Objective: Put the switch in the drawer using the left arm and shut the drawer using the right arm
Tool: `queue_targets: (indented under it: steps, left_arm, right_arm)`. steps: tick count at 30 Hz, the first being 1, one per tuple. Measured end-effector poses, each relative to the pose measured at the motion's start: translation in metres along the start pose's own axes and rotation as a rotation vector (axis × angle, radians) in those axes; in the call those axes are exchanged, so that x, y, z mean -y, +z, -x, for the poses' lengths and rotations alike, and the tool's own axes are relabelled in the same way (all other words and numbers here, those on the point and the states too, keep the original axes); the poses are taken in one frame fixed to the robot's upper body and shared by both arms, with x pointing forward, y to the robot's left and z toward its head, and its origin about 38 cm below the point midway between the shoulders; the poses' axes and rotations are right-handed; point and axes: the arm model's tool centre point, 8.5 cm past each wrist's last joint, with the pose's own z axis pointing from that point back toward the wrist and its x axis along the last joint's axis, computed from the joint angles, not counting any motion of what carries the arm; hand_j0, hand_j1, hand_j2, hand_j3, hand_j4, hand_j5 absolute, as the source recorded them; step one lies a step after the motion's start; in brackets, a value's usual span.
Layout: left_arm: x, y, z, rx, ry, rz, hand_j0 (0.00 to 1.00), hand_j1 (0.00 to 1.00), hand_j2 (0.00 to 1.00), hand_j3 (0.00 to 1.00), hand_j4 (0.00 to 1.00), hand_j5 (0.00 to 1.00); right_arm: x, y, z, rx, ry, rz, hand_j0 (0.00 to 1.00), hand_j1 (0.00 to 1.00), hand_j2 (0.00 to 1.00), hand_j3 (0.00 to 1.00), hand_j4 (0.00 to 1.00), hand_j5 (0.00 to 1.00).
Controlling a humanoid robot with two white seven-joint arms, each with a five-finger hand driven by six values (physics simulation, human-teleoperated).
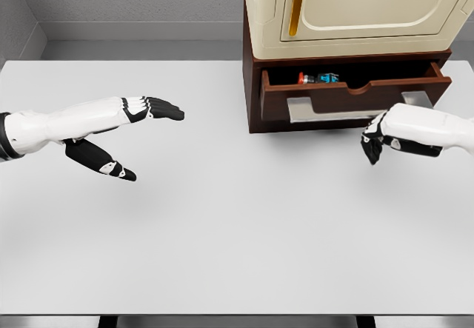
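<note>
The switch [318, 78], a small red, black and blue device, lies inside the open brown drawer [355, 95] near its front. My left hand [141, 132] hovers over the table at the left, well away from the drawer, fingers spread and empty. My right hand [376, 141] hangs just in front of the drawer's front panel at the right, below its silver handle [326, 109]; its dark fingers are curled downward and hold nothing.
A cream cabinet [348, 9] with a yellow handle sits on top of the brown drawer unit [252, 84] at the table's back right. The white table [222, 224] stretches across the view.
</note>
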Motion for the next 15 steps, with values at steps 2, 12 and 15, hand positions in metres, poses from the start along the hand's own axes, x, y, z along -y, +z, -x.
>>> queue_targets:
  steps: [2,12,15]
  left_arm:
    - [0.0,0.0,0.0,0.0,0.0,0.0,1.0,1.0,1.0,1.0,1.0,1.0]
    - [0.0,0.0,0.0,0.0,0.001,0.0,1.0,1.0,1.0,1.0,1.0,1.0]
    - [0.0,0.0,0.0,0.0,0.0,0.0,1.0,1.0,1.0,1.0,1.0,1.0]
  right_arm:
    - [0.009,-0.007,0.003,0.0,0.043,-0.015,0.18,0.18,0.18,0.18,0.18,0.18]
    - [0.007,-0.023,0.011,0.011,-0.025,0.01,0.18,0.18,0.18,0.18,0.18,0.18]
    - [0.013,-0.025,0.013,0.008,-0.018,0.019,0.18,0.18,0.18,0.18,0.18,0.18]
